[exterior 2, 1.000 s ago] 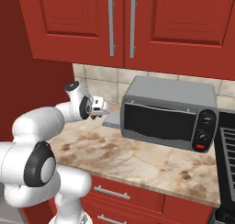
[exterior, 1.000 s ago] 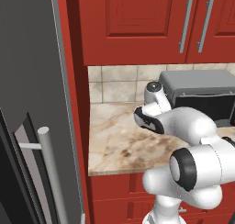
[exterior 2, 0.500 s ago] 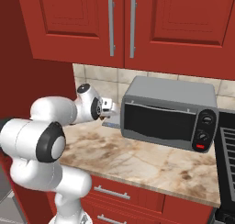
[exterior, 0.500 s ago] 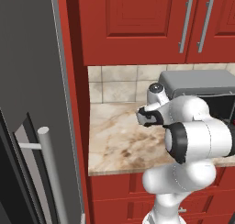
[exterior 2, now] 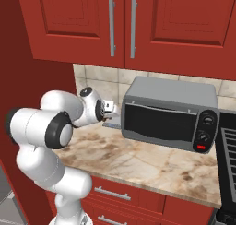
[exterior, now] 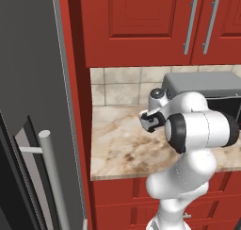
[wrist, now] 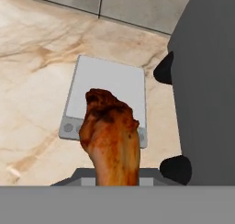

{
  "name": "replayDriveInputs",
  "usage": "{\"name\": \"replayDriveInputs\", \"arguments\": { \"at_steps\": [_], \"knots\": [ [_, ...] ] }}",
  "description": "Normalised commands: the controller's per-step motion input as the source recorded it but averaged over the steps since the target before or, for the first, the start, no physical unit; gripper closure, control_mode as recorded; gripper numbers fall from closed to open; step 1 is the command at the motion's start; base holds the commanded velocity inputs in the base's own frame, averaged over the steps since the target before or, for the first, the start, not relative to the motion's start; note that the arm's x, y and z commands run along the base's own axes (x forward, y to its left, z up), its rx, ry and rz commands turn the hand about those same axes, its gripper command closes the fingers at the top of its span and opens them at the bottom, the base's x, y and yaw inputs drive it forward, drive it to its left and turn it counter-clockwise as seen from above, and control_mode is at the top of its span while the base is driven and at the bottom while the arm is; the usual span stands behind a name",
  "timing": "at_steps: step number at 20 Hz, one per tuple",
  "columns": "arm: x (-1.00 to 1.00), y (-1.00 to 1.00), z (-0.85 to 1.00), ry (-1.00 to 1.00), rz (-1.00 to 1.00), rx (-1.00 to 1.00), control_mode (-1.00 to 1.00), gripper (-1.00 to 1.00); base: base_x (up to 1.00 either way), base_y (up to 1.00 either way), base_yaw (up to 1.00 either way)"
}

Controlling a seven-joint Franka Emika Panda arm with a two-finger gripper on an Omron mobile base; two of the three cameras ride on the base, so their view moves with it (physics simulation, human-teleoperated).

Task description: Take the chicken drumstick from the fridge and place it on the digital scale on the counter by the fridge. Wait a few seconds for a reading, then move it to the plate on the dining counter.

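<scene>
chicken drumstick (wrist: 112, 136) | in end effector (exterior 2: 110, 109) | above digital scale (wrist: 108, 85)

The arm (exterior: 188, 130) is a chain of glossy white, rounded shells, bulging like fat tubes between joints. Each joint (exterior 2: 57, 132) ends in a black ring around a light grey disc cap. The pedestal narrows to a smooth white column. The hand (exterior 2: 109, 108) is a small pale block with dark detailing.

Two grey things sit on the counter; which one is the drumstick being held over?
The flat digital scale; the gripper holds the chicken drumstick above that low slab. The boxy toaster oven stands beside it, taller, with dark feet.
</scene>
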Motion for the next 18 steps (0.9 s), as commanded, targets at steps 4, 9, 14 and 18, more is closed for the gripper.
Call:
{"name": "replayDriveInputs", "arguments": {
  "at_steps": [4, 9, 14, 18],
  "knots": [
    [0.32, 0.00, -0.18, 0.00, 0.00, 0.00, -1.00, 1.00, 0.00, 0.00, 0.00],
    [0.27, 0.00, -0.08, 0.00, 0.00, 0.00, -1.00, 1.00, 0.00, 0.00, 0.00],
    [0.25, 0.00, -0.11, 0.00, 0.00, 0.00, -1.00, 1.00, 0.00, 0.00, 0.00],
    [0.28, 0.00, -0.17, 0.00, 0.00, 0.00, -1.00, 1.00, 0.00, 0.00, 0.00]
  ]
}}
